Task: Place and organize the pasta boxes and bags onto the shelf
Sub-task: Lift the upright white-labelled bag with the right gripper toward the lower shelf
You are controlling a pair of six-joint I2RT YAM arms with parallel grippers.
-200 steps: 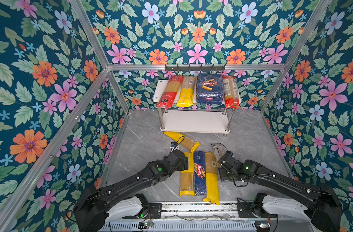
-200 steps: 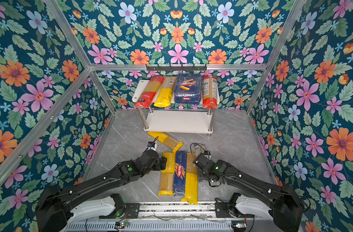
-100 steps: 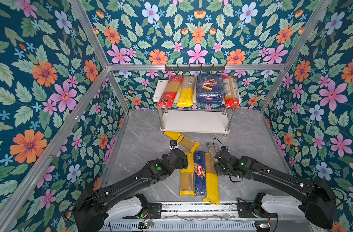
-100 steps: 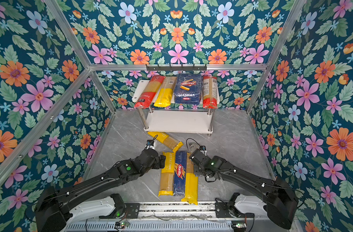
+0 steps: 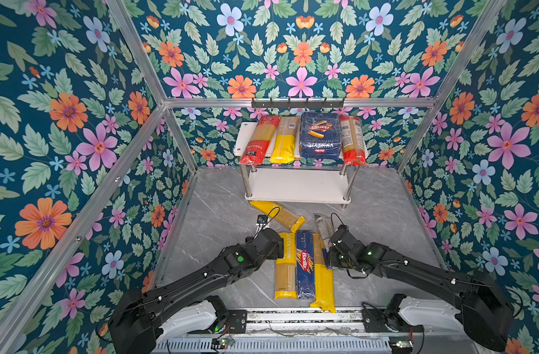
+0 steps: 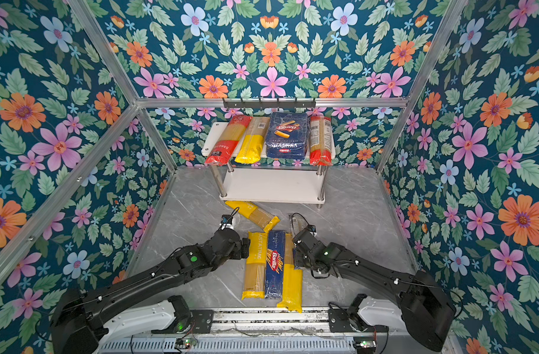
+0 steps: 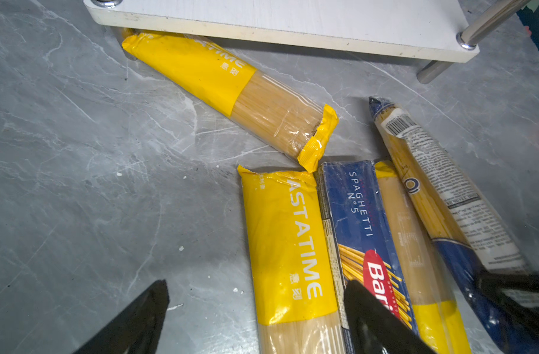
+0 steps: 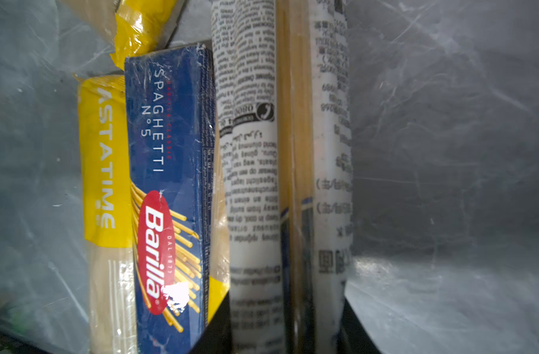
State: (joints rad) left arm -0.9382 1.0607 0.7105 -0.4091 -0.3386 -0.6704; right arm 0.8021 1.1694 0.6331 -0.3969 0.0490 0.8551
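Here, the right gripper (image 8: 286,325) clamps a clear spaghetti bag (image 8: 253,153) with dark-blue ends and a white printed label, on the grey floor beside the narrow blue Barilla box (image 8: 170,184). The left gripper (image 7: 253,318) hangs wide open above a yellow-ended bag (image 7: 286,245), near the shelf (image 5: 299,187).

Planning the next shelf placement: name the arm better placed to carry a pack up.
Right. The right gripper is shut on the dark-ended spaghetti bag; the left gripper is open, holding nothing.

Both top views high overhead, facing the shelf (image 5: 299,187), wrist cameras low, close — both sharing the blue box (image 7: 357,214).
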